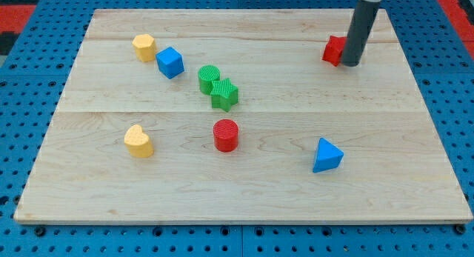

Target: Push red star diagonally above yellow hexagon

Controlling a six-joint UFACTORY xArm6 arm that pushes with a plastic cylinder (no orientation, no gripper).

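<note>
My tip [350, 64] touches the red star [333, 50] on its right side — star at the counter's [415, 168] upper right, yellow hexagon [144, 47] far left (no fingers here, just rod).

The red star [334, 49] lies flat on the worktop [259, 183] near the view's top right corner, its right side hidden behind the dark rod, so only a few of its points show. The yellow hexagon [144, 47] sits flat near the view's top left, well apart from the star, at about the same height in the view.
</note>
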